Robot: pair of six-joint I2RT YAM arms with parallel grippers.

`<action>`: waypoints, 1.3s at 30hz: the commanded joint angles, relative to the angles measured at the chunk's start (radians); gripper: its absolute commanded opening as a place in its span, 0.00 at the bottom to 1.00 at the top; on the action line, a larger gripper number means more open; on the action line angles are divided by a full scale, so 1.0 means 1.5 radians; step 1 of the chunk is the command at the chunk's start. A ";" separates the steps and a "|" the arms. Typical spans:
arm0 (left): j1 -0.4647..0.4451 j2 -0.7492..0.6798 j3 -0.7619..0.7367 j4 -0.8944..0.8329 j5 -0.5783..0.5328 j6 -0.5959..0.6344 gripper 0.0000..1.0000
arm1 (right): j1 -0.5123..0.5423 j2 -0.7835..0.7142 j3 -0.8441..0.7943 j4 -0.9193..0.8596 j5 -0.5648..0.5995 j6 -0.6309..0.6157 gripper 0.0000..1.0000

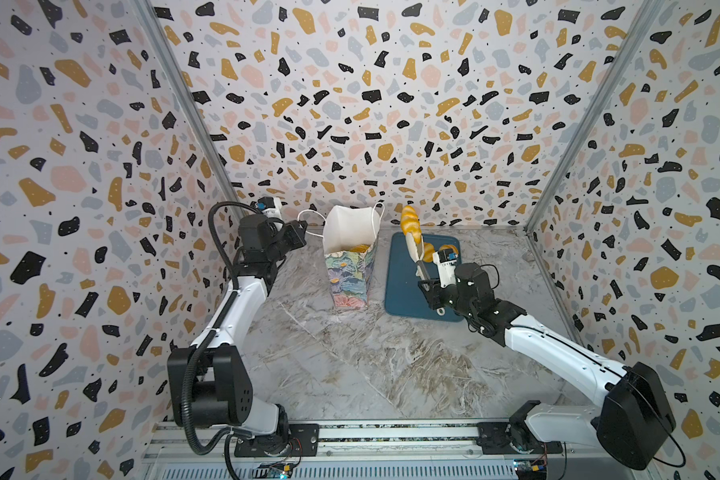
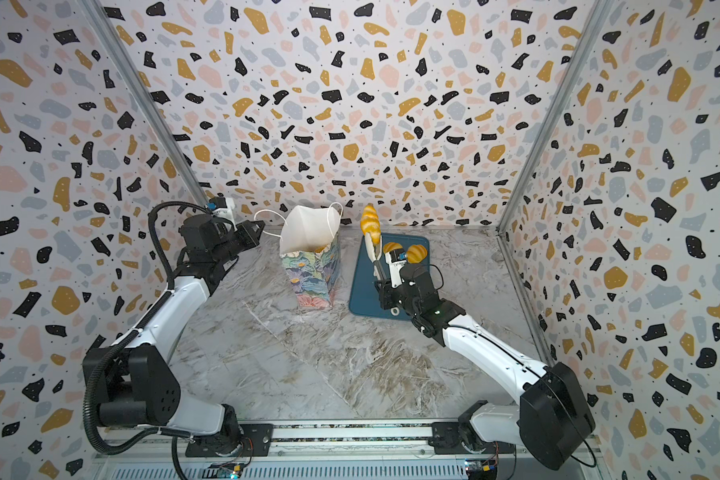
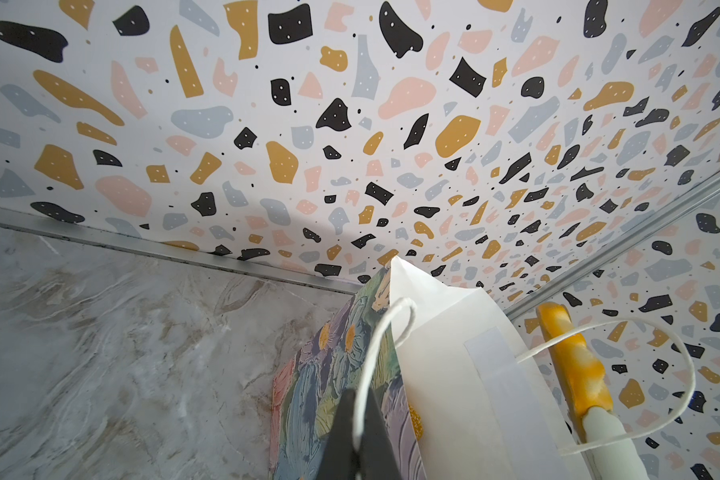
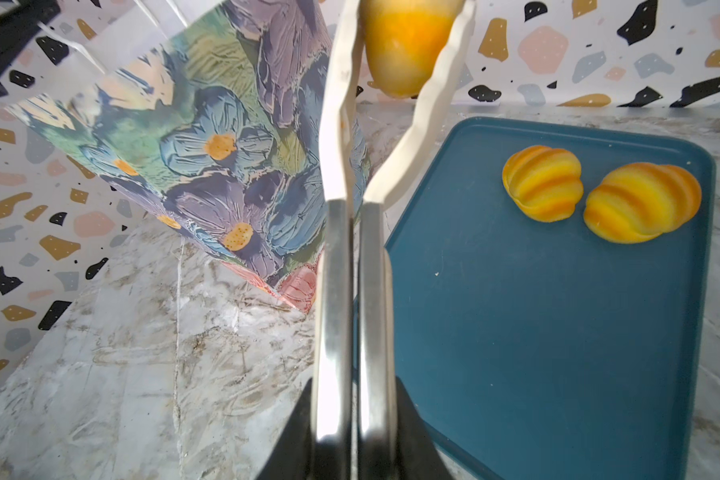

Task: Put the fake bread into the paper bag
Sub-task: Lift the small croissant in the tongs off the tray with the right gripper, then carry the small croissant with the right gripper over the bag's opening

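**Roll up in the tongs, not yet over the bag**

On the left, the left gripper (image 3: pixel 356 415) was clamped on one white cord handle (image 3: pixel 368 361), holding it out to the side. The bag (image 1: pixel 350 274) stood open on the table (image 1: pixel 350 365). A bit of golden bread (image 1: pixel 358 248) showed inside it, low against the near wall.

Just right of the bag, a long ridged roll (image 1: pixel 410 220) hung in the air, pinched between the white tips of the tongs (image 4: pixel 335 291). The right gripper (image 4: pixel 354 432) squeezed the tongs' steel arms together. Further right, two rolls (image 4: pixel 543 183) lay on the blue tray (image 4: pixel 558 332).

I took this for the carrying step. The roll had to go leftward over the bag's mouth and come down clear of the far cord, and only then could the tongs ease apart.

I could not count the pieces already in the bag. The held roll's upper end ran out of the right wrist view, and the right gripper's fingertips sat mostly behind the tongs.
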 commanded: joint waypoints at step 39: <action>-0.001 -0.018 -0.011 0.029 0.003 0.004 0.00 | 0.117 -0.066 0.090 0.053 0.042 -0.015 0.15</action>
